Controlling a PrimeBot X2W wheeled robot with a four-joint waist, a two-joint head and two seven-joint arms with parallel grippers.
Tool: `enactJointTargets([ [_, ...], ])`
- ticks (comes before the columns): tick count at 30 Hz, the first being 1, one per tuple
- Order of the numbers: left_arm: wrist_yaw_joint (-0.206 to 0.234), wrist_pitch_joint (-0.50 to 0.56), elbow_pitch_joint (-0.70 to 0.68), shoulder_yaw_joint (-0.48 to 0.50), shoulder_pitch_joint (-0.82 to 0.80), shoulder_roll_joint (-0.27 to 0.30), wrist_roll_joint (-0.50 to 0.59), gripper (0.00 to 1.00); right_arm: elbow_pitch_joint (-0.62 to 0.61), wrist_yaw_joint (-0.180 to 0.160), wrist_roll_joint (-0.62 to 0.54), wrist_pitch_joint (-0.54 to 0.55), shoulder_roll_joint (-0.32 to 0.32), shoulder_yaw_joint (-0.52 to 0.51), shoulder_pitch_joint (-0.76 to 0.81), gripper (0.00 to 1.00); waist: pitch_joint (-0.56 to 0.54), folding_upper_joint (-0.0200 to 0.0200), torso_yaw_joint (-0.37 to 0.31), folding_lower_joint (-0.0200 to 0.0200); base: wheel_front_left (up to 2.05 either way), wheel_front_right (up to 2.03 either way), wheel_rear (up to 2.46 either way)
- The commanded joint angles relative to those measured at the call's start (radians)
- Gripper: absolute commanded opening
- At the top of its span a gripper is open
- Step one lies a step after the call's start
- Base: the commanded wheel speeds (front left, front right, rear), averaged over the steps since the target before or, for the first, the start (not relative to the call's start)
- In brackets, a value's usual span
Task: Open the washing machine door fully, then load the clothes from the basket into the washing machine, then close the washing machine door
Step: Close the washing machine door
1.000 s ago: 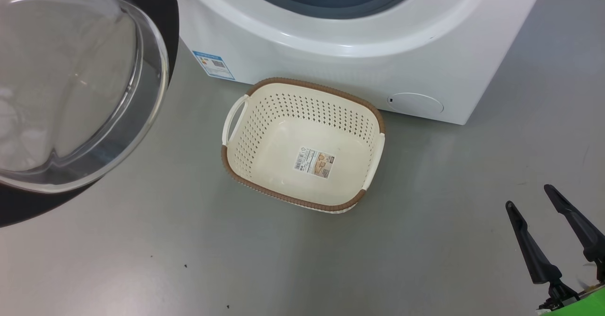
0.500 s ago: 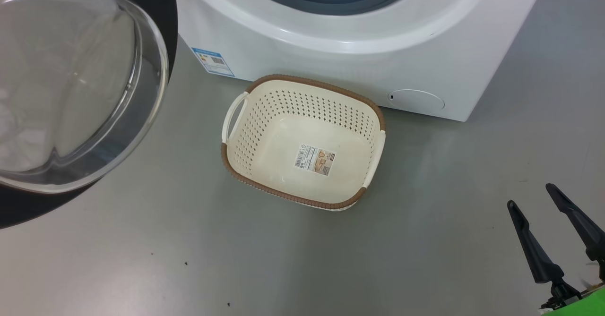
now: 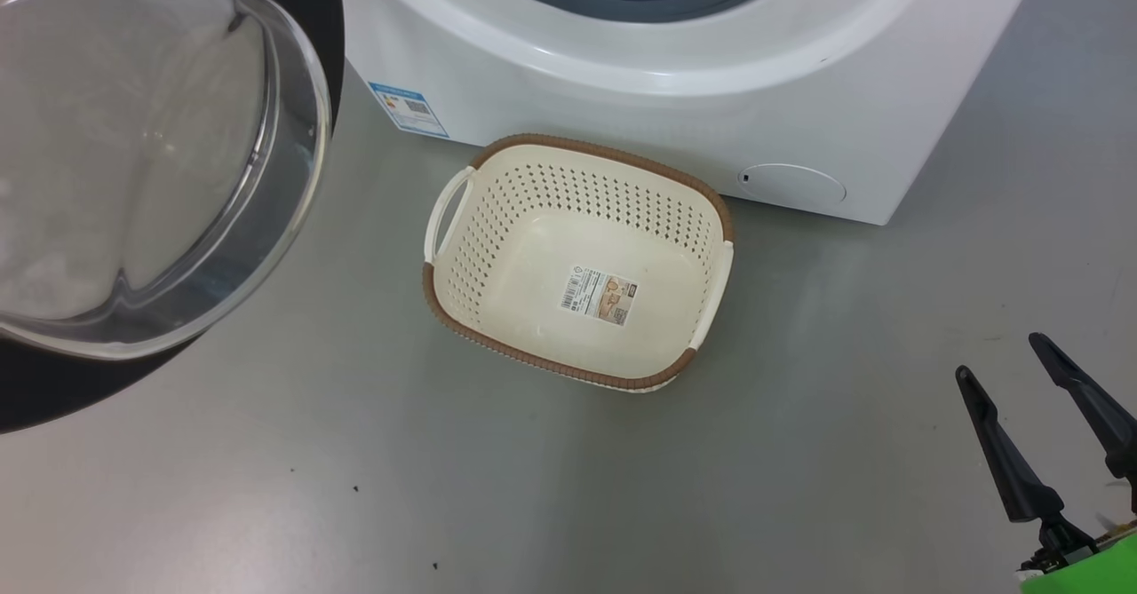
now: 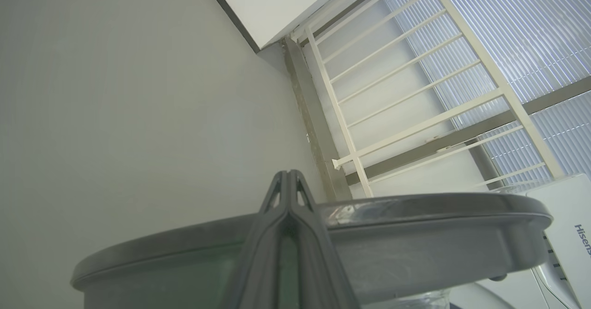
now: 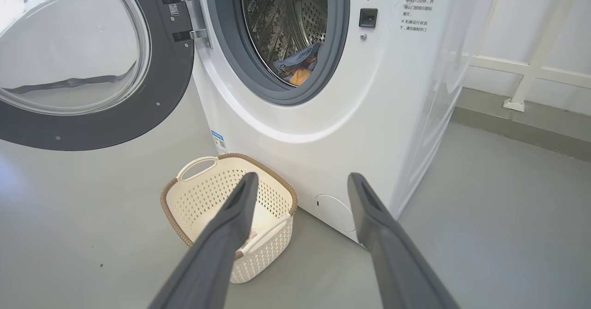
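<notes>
Clothes (image 5: 295, 69) partly hidden in drum (image 5: 281, 9), door (image 5: 168, 87) cropped

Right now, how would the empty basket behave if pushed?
The basket looks like thin perforated plastic, holding nothing: probably light yet stiff. Low and wide on the smooth floor, it would likely slide rather than tip.

The left gripper (image 4: 288, 179) has its two fingers pressed together, rising in front of the grey curved edge of the door (image 4: 415, 235). Beyond stand a pale wall (image 4: 115, 92) and a white railing (image 4: 351, 129). A corner of the washing machine (image 4: 570, 216) shows at right.
</notes>
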Motion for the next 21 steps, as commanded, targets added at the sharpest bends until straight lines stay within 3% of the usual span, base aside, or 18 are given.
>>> enactJointTargets([
  [1, -0.017, 0.048, -0.049, -0.005, 0.007, 0.031, -0.012, 0.0, -0.026, 0.002, 0.013, 0.001, -0.024, 0.021, -0.008, 1.0, 0.001, -0.0001, 0.001, 0.0, 0.0, 0.0, 0.0],
  [21, -0.044, 0.18, -0.136, 0.003, 0.066, 0.035, -0.076, 0.0, -0.027, 0.002, 0.013, 0.004, -0.023, 0.025, -0.017, 1.0, 0.003, -0.0001, 0.012, 0.0, 0.0, 0.0, 0.0],
])
